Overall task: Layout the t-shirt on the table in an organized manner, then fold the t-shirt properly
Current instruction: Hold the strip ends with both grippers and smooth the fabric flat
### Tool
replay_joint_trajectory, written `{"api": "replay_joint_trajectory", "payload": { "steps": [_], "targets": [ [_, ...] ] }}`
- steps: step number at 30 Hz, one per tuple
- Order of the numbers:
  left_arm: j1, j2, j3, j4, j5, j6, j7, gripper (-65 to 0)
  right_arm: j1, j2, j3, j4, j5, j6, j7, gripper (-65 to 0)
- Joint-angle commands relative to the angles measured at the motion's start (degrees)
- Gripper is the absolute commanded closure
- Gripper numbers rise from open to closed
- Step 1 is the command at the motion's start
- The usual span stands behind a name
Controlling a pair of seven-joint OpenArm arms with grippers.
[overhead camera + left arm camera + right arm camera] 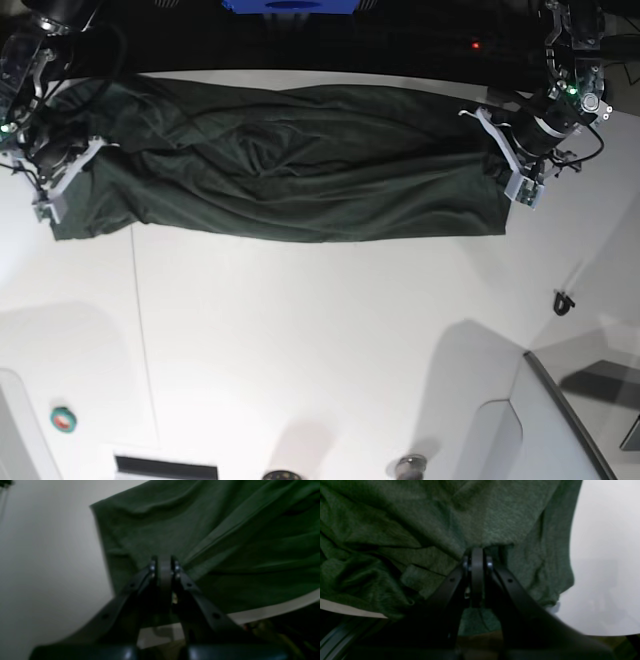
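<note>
A wide white surface (320, 330), crossed by a thin seam, lies bare in the foreground. Beyond it, along the far edge, the dark green t-shirt (290, 165) stretches in a long, wrinkled band, creased diagonally and bunched near its middle. At either end a claw is clamped tight on the fabric: the right claw (477, 555) pinching one end, the left claw (164, 562) the other.

probably a lab: robot arms (545, 120), white table (320, 330).
</note>
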Motion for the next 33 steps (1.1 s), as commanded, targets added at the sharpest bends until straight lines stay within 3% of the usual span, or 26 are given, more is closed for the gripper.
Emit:
{"api": "replay_joint_trajectory", "payload": {
  "steps": [1, 11, 20, 33],
  "targets": [
    [-0.3, -0.5, -0.4, 0.8, 0.1, 0.1, -1.1, 0.0, 0.4, 0.8, 0.1, 0.3, 0.3, 0.2, 0.6, -0.8],
    [-0.3, -0.8, -0.5, 0.8, 0.9, 0.0, -1.1, 0.0, 0.4, 0.9, 0.3, 0.0, 0.2, 0.1, 0.7, -0.8],
    [-0.9, -1.9, -0.5, 1.0, 0.5, 0.0, -1.0, 0.0, 0.9, 3.8, 0.3, 0.3, 0.2, 0.1, 0.7, -0.8],
    [-1.0, -1.9, -0.3, 0.0, 0.9, 0.0, -1.0, 0.0, 0.8, 3.5, 0.4, 0.0, 0.2, 0.1, 0.4, -0.8]
  ]
}}
